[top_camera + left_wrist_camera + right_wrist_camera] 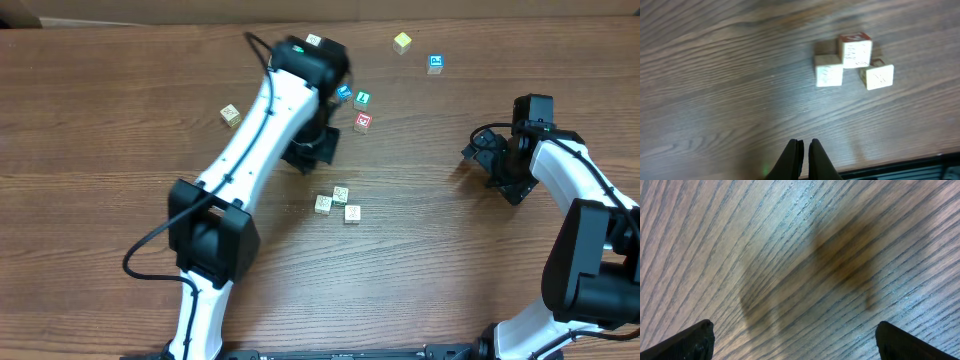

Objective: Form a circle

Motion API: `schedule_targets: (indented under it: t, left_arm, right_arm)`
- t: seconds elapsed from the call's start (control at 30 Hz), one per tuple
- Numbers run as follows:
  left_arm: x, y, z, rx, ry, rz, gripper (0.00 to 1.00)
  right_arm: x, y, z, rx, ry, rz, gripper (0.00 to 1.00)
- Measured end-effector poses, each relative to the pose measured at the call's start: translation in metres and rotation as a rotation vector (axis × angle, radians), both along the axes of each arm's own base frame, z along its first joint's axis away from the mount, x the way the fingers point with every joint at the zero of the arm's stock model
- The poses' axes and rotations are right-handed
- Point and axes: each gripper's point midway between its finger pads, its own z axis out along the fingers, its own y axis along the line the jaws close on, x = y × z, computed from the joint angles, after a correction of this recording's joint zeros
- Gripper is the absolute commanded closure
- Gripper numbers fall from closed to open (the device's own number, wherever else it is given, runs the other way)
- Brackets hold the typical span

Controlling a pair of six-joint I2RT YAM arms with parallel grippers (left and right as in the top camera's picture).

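The circle lies near the middle of the surface, on the near-right side of my left arm. It shows as three small cream cubes packed close together. In the left wrist view, the red-topped cube sits farthest. A plain-faced cube is at its left corner and a third cube is just beside it on the right. I cannot tell whether all three touch. My left jaws are closed and hold nothing. Their fingertips meet at the near edge of that view, apart from the clump, with bare wood grain between. My right arm is at the right side of the surface, well apart from the circle. My right jaws are spread wide and hold nothing. One finger shows in each near corner of the right wrist view, with bare surface between them. Farther away, a red-faced cube, a green-faced cube and a blue-faced cube cluster just right of my left arm. A yellow cube and another blue-faced cube are at the far right. A lone cream cube is on the left.
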Motion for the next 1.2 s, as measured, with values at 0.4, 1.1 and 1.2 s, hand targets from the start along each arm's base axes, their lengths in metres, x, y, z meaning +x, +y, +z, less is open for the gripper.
schedule_targets:
  t: [0.4, 1.1, 1.2]
  left_arm:
    - [-0.071, -0.046, 0.024, -0.021, -0.021, -0.206, 0.95]
    - [-0.131, -0.088, -0.087, 0.011, -0.049, -0.386, 0.96]
    - [-0.122, -0.088, -0.096, 0.006, -0.085, -0.378, 0.96]
  right_arm:
    - [0.0, 0.0, 0.0, 0.0, 0.0, 0.0, 0.0]
    - [0.0, 0.0, 0.0, 0.0, 0.0, 0.0, 0.0]
    - [0.0, 0.0, 0.0, 0.0, 0.0, 0.0, 0.0]
